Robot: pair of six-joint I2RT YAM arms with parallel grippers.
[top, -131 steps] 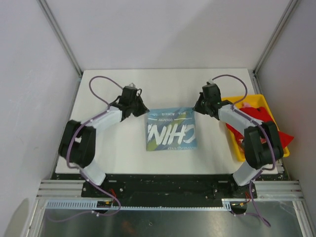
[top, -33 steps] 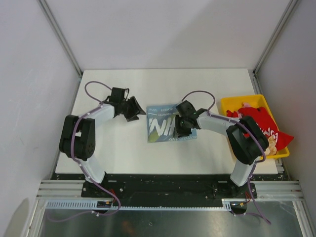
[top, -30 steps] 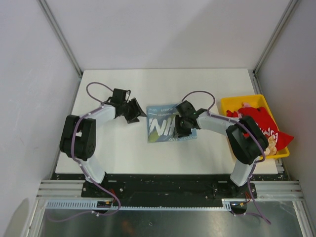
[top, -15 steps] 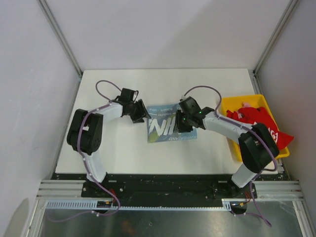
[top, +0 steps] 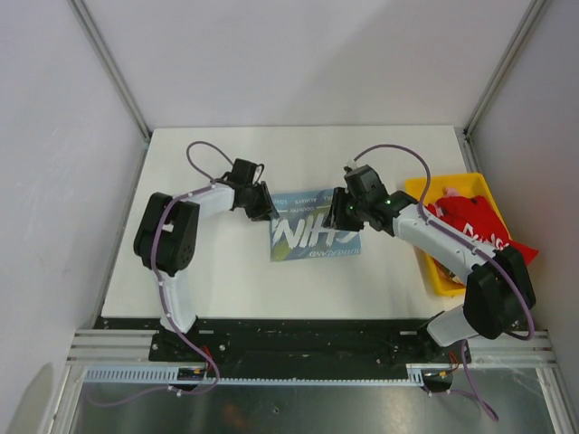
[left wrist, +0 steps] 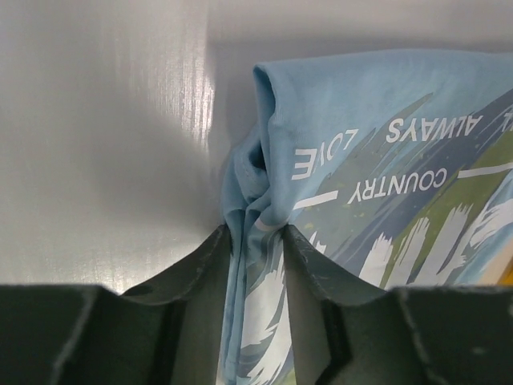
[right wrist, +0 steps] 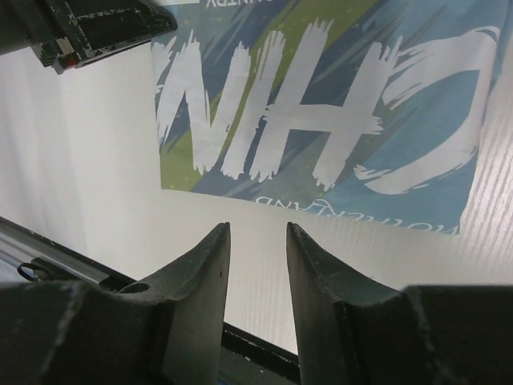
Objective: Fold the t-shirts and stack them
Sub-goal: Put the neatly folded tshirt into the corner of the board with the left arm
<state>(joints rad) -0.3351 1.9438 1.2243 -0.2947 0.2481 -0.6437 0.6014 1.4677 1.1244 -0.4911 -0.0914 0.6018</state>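
Note:
A light blue t-shirt (top: 312, 231) with big white lettering lies folded into a rectangle at the table's middle. My left gripper (top: 260, 204) sits at its far left corner. In the left wrist view the left gripper (left wrist: 255, 233) is closing on a bunched fold of the light blue t-shirt (left wrist: 385, 152), and cloth fills the gap between the jaws. My right gripper (top: 344, 210) hovers above the shirt's right part. It stands open (right wrist: 256, 233), with only white table showing between its fingers (right wrist: 210, 257) and the blue shirt (right wrist: 321, 104) beyond them. A red t-shirt (top: 475, 226) lies crumpled in the bin.
A yellow plastic bin (top: 434, 276) stands at the table's right edge, with the red cloth spilling over its right rim. Grey walls and metal posts close in the table. The arm bases sit on a black bar (top: 308, 334) at the near edge.
The left gripper slid right onto the shirt's far left corner and began closing on the cloth. The right gripper lifted off the shirt's middle, drew back to the right and widened.

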